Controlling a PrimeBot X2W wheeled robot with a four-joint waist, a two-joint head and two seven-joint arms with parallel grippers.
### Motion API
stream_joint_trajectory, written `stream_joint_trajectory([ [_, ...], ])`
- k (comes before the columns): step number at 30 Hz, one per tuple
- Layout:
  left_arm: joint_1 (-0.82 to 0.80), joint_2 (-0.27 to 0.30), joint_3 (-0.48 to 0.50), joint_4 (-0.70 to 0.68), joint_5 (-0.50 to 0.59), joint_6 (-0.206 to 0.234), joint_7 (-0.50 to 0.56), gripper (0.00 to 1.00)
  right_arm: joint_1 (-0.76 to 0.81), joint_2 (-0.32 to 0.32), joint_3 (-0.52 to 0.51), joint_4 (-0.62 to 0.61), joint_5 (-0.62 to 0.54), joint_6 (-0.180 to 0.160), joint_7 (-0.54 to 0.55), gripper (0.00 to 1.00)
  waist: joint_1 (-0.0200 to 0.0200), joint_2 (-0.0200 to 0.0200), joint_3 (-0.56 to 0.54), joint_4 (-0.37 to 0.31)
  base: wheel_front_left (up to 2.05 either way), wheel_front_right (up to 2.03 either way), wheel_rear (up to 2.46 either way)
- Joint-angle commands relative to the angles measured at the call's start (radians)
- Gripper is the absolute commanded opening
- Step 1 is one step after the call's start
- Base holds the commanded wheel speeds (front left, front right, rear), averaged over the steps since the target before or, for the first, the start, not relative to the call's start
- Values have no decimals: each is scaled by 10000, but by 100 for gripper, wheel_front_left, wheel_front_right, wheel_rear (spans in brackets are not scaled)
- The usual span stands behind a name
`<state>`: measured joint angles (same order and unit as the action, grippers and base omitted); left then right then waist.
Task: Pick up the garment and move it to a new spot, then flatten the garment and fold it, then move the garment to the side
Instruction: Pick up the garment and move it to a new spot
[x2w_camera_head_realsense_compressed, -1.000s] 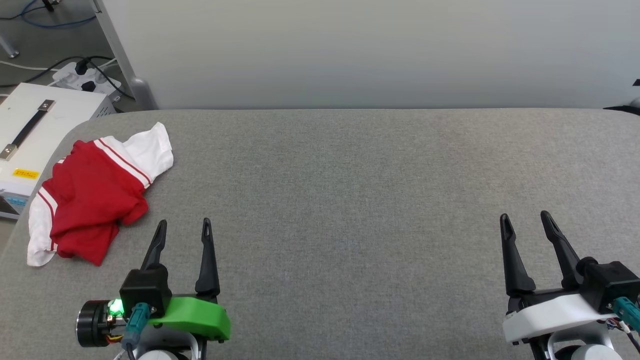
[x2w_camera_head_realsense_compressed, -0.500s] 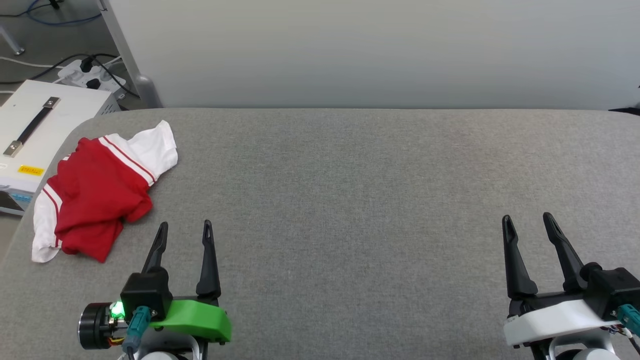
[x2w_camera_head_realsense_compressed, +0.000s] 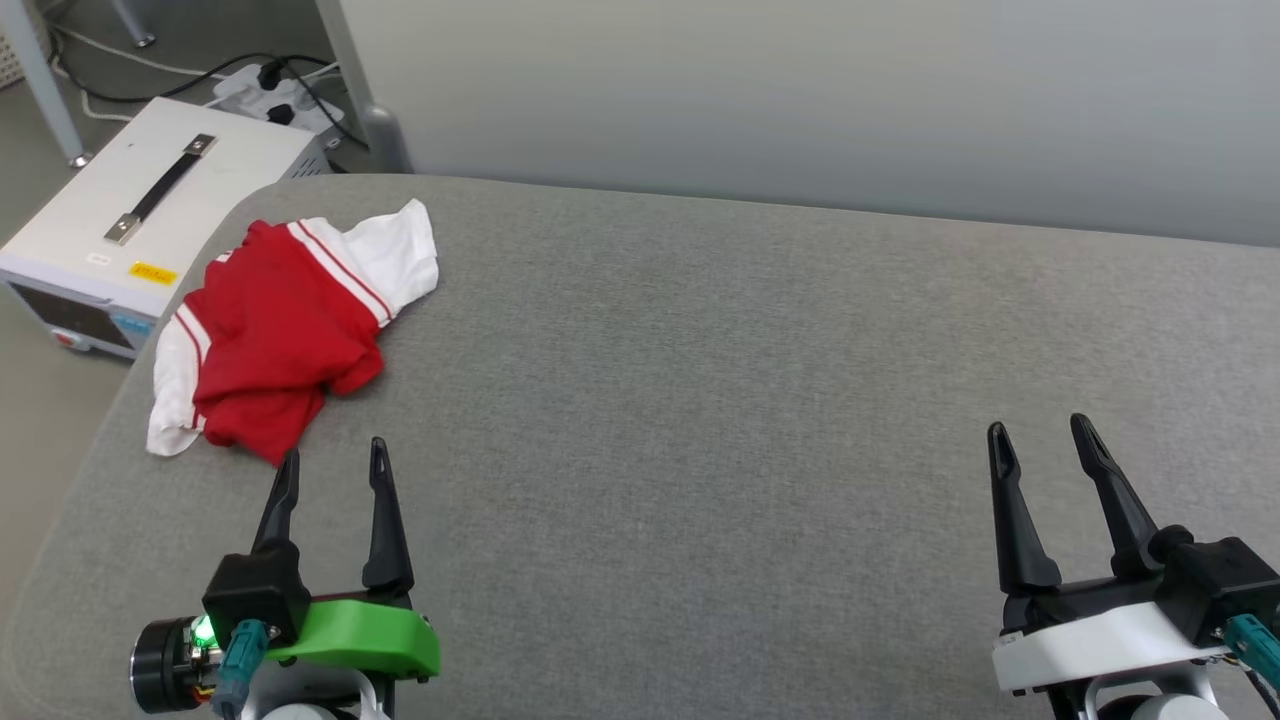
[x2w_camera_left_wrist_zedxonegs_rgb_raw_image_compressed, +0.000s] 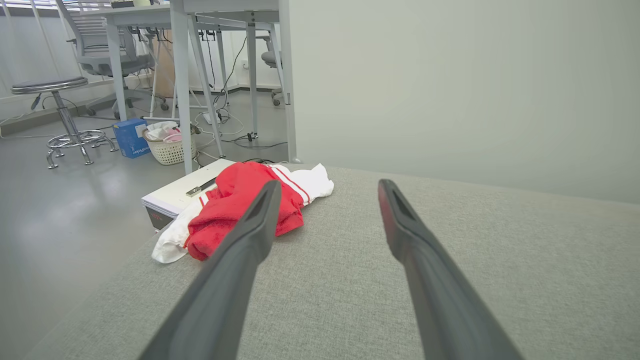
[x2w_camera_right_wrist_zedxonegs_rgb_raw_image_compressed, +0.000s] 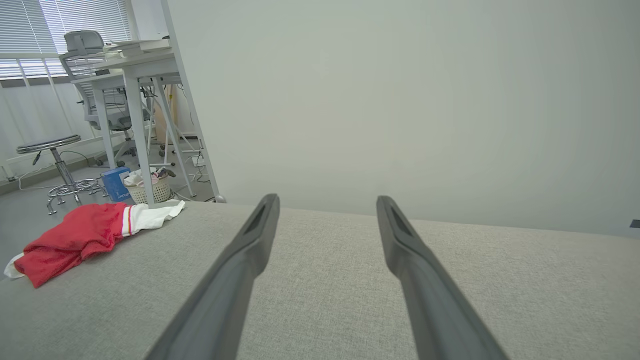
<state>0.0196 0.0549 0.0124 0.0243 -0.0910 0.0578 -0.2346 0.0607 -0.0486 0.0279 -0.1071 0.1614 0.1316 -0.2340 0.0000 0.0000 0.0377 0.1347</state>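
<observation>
Fingers of the left gripper are being held wide apart with nothing between them, tips just short of the garment's near red hem. The right gripper, likewise spread and empty, is being held well away from the garment. The garment itself is being propped in a crumpled heap on the table, a white box just beyond it. Probably a thick red fold should be getting targeted here, not the floppy white sleeve, so the whole thing is being lifted cleanly.
</observation>
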Motion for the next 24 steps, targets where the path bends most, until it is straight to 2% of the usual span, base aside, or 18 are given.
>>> stream_joint_trajectory([
  [1,-80,-44,72,57,-97,51,-100,100,2,-15,22,-92,-17,-9,-108,100,0,0,155,557,0,0,0],
  [14,-168,-47,367,267,-475,102,-272,100,-22,-16,259,-77,-84,-9,-277,100,0,0,311,2208,0,0,0],
  [24,-109,-47,454,437,-749,131,-272,100,-114,-16,363,-36,-264,-9,-277,100,0,0,396,2801,0,0,0],
])
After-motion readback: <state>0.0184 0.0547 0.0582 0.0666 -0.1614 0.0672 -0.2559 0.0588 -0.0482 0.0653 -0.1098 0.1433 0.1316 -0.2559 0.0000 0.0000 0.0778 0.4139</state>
